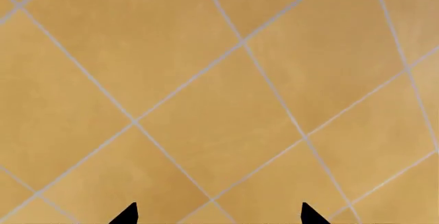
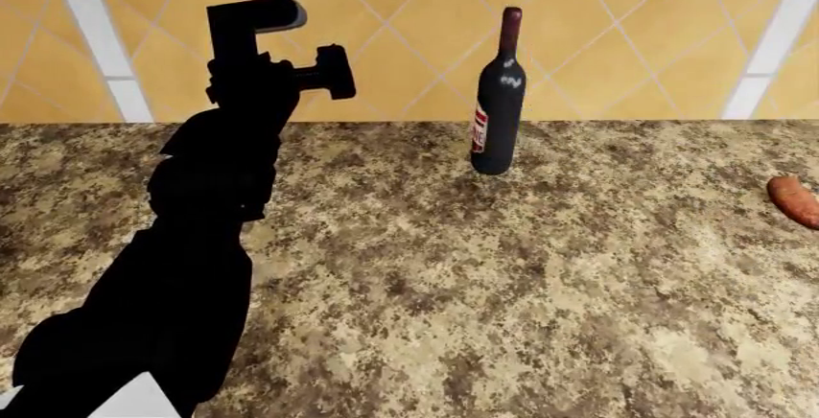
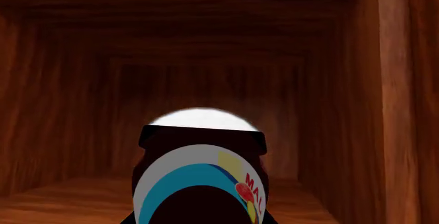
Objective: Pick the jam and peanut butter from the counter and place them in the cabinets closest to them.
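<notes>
In the right wrist view the jam (image 3: 200, 180), a dark jar with a black lid and a white label with blue and red marks, fills the space between my right gripper's (image 3: 202, 219) jaws. It is held in front of an open wooden cabinet (image 3: 387, 106). My left gripper (image 1: 219, 215) is open and empty, its two black fingertips wide apart and facing the tan tiled wall. In the head view the left gripper (image 2: 336, 71) is raised above the granite counter (image 2: 512, 284). The peanut butter is out of view. The right gripper does not show in the head view.
A tall dark wine bottle (image 2: 498, 102) stands at the back of the counter near the tiled wall. A reddish sausage (image 2: 793, 199) lies at the counter's right edge of view. The cabinet's side walls are well clear of the jam on both sides.
</notes>
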Available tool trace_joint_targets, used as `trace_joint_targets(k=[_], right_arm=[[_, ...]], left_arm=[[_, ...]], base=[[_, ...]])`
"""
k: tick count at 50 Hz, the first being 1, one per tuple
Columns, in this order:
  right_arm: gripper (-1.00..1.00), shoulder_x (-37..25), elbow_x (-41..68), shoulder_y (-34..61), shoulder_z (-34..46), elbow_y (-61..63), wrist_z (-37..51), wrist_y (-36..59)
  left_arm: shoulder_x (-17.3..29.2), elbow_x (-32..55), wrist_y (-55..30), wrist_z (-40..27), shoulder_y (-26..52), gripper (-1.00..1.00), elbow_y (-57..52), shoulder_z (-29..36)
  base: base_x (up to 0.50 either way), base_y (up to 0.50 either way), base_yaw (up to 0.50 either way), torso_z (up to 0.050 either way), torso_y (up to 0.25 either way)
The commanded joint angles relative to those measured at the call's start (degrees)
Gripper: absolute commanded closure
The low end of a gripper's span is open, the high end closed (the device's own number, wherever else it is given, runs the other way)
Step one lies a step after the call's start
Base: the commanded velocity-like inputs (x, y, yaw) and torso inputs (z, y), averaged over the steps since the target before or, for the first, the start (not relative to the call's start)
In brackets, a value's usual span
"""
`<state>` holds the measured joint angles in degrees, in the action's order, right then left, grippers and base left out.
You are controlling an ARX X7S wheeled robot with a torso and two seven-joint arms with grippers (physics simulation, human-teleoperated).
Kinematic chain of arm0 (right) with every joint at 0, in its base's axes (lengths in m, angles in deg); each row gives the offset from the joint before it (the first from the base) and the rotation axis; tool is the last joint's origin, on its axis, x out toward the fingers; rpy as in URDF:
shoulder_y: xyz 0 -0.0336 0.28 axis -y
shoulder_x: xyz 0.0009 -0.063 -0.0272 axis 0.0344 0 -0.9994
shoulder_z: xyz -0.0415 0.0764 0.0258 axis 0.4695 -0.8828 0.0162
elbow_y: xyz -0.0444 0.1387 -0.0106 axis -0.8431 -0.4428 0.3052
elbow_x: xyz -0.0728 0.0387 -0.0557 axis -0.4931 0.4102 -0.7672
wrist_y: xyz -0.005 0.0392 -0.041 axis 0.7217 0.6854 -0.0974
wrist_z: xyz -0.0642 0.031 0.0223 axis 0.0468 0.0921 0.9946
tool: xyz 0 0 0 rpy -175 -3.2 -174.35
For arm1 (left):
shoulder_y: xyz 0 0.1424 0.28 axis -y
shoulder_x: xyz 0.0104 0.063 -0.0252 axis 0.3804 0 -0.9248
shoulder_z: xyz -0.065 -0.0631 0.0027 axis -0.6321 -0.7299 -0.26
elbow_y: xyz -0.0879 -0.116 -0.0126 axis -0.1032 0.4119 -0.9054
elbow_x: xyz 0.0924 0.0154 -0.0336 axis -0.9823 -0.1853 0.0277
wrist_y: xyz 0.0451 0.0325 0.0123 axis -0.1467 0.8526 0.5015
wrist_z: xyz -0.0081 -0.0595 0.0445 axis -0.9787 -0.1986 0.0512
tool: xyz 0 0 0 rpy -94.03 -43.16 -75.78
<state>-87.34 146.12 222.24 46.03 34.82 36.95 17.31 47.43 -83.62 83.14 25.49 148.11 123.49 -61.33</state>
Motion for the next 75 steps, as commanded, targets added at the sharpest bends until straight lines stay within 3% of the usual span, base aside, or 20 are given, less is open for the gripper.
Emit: trace_joint_targets(k=[1,8,20,29,47,48,75], right_arm=[[1.0,9.8,-5.6,0.8,-11.5,-20.4,0.8,15.7],[1.0,13.5,-15.8,0.8,-21.1,-28.3,0.6,23.9],[1.0,12.2,-28.7,0.8,-18.4,-33.5,-11.8,24.2],[1.0,11.9,-45.4,0.7,-14.5,-40.1,-29.5,23.5],[1.0,9.9,-43.8,-10.3,-11.0,-38.8,-30.7,22.2],[-1.0,9.8,-43.8,-10.6,-10.5,-38.7,-31.1,22.2],[-1.0,9.6,-46.3,-4.4,-3.8,-34.6,-38.6,18.7]], left_arm=[[0.0,-0.1,-0.6,0.0,0.1,-1.0,0.0,-0.2],[0.0,-0.2,-0.7,-0.1,0.1,-1.0,0.0,-0.2],[0.0,-0.3,-0.5,-0.5,0.0,-1.0,0.0,0.1],[0.0,-0.2,-0.6,-0.6,0.1,-1.0,0.0,0.3],[0.0,-0.1,-0.5,-0.7,0.0,-1.0,0.0,0.3],[0.0,-0.1,-0.6,-0.7,0.0,-1.0,0.0,0.3],[0.0,-0.1,-0.2,-0.4,-0.1,-1.0,0.0,0.8]], base=[[0.0,0.0,0.0,0.0,0.0],[0.0,0.0,0.0,0.0,0.0],[0.0,0.0,0.0,0.0,0.0],[0.0,0.0,0.0,0.0,0.0],[0.0,0.0,0.0,0.0,0.0],[0.0,0.0,0.0,0.0,0.0],[0.0,0.0,0.0,0.0,0.0]])
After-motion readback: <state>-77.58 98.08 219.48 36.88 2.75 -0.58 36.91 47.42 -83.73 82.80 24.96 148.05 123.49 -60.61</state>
